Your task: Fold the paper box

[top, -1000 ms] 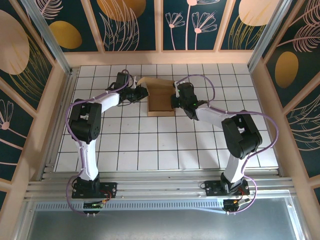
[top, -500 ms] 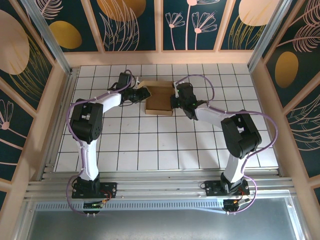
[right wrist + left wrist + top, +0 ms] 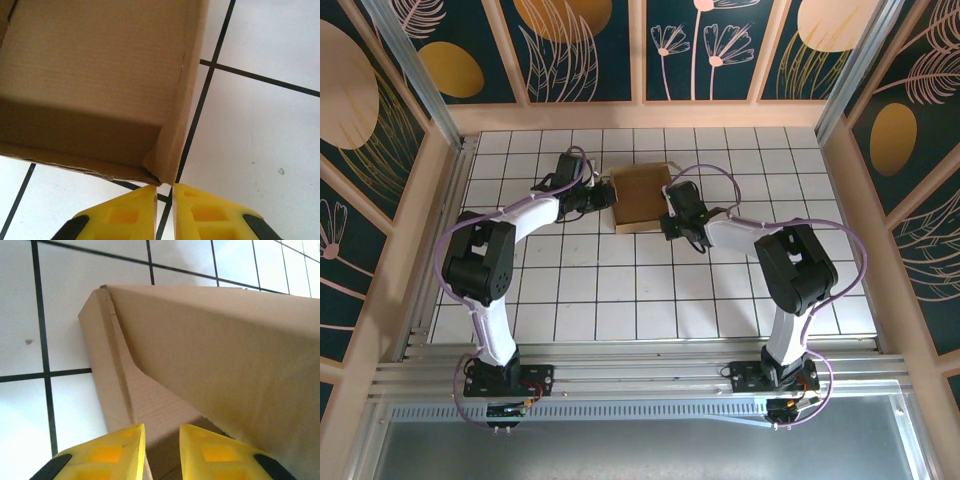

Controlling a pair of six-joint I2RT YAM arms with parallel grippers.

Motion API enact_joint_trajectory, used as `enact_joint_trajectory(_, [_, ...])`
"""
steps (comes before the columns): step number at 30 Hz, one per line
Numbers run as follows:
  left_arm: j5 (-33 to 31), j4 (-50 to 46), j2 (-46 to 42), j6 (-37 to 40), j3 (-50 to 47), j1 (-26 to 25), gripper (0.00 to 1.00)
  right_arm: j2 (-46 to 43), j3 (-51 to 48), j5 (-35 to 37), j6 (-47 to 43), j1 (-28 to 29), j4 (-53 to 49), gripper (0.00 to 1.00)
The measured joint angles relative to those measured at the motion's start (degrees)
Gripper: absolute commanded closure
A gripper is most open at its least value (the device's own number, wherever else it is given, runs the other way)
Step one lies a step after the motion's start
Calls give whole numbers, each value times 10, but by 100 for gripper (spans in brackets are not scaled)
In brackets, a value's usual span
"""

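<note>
Paper box (image 3: 642, 195) far-centre on tiled tabletop (image 3: 620, 290), walls up, top open, inside floor showing; left tool (image 3: 161, 432) narrow astride the left wall, grip unclear; right tool (image 3: 164, 192) a bare slit, empty, at near-right corner.

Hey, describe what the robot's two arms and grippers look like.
The left arm and right arm share white links, bulky black joints and looping lilac cables. The left gripper and right gripper have yellow fingers with recessed square pockets, black behind.
</note>
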Motion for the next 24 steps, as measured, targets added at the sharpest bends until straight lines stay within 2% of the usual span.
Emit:
enact_joint_trajectory(8, [-10, 1, -19, 14, -26, -1, 74, -10, -7, -4, 2, 1, 0, 80])
enact_joint_trajectory(18, [-6, 3, -64, 15, -71, -1, 73, -112, -18, -26, 12, 1, 2, 78])
enact_joint_trajectory(24, [1, 16, -127, 7, -116, -1, 73, -191, -18, -67, 31, 2, 9, 85])
